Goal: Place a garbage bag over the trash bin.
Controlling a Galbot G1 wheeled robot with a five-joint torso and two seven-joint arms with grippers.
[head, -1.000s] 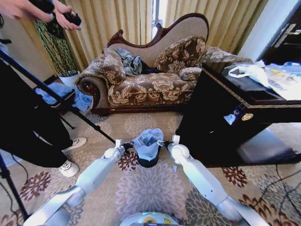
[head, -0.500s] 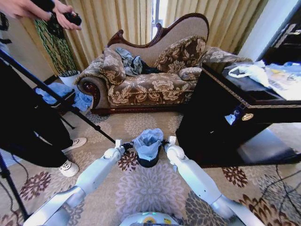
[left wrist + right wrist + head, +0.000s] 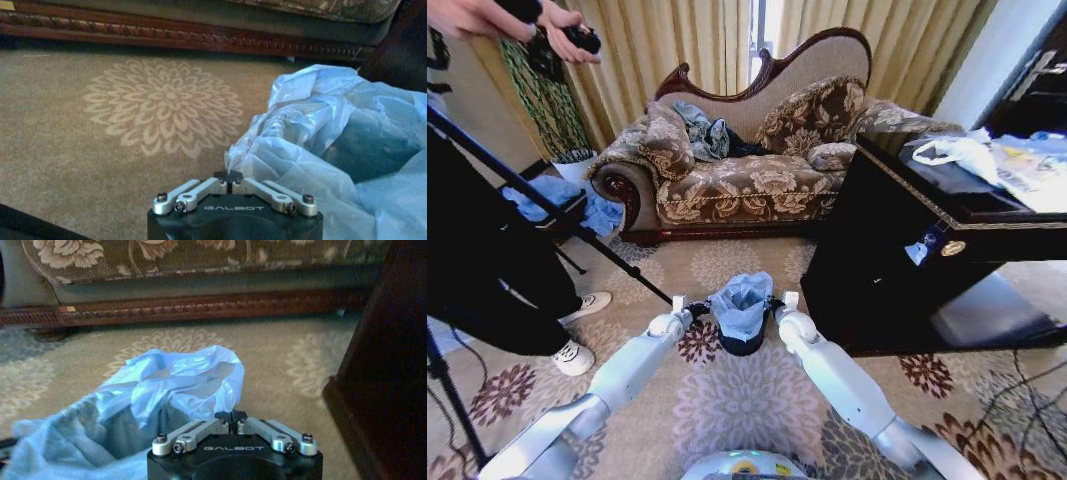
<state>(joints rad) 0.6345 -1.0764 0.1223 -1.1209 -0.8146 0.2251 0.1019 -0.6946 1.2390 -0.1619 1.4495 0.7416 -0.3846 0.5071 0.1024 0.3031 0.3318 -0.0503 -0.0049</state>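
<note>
In the head view, the trash bin (image 3: 742, 343) stands on the flowered carpet in front of the sofa (image 3: 737, 170), with the garbage bag (image 3: 740, 301) bunched up out of its mouth. The left gripper (image 3: 697, 309) and the right gripper (image 3: 774, 302) sit at opposite sides of the bag's rim. The film looks very light, limp and crinkly, likely slippery and easy to tear, so the best hold is a pinch on the free hem at each side.

In the left wrist view, the left gripper (image 3: 230, 178) has its jaws brought together, tips meeting right at a fold of the garbage bag (image 3: 333, 145); it appears to be nipping that edge.

In the right wrist view, the right gripper (image 3: 231, 416) likewise has its jaws closed, at the bag's (image 3: 173, 390) hem, apparently pinching it, with the bag's opening just beside them.
</note>
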